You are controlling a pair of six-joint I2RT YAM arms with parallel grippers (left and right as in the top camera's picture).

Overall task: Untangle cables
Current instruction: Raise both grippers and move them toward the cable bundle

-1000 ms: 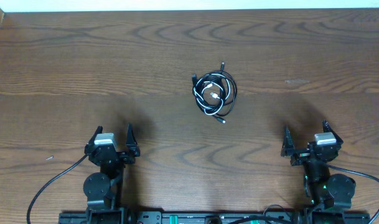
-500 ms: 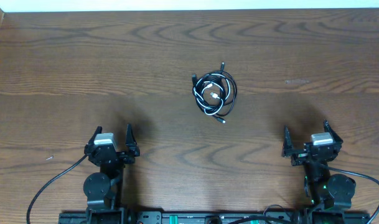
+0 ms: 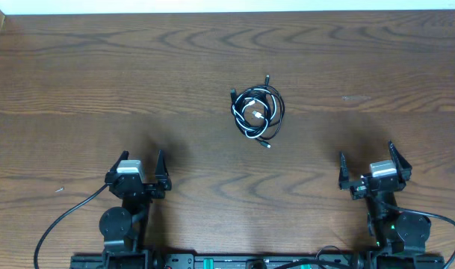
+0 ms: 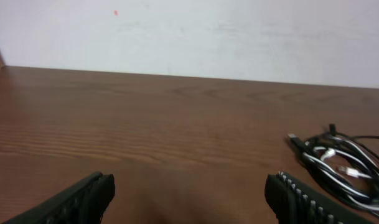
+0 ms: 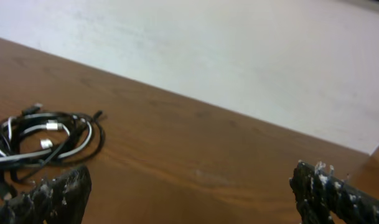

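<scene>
Two small shifts only vs a sec ago: left gripper (image 3: pixel 143 158) has nudged a bit toward the middle, and right gripper (image 3: pixel 367 152) has edged inward too. Both are spread wide w/ nothing between the jaws; the wrist cams agree, w/ fingers (image 4: pixel 83 198) sitting far apart at the frame edges. Cables (image 3: pixel 257 112) haven't budged: same tight black-and-white coil around mid table (image 3: pixel 100 75), well apart from both grippers, plug ends poking out top and bottom. On left wrist cam the bundle (image 4: pixel 338 168) sits ahead and to the right; on right wrist cam it's (image 5: pixel 46 140) ahead and to the left. So imo the task is at zero: arms look to be just starting their approach, no contact yet, tangle untouched.
</scene>
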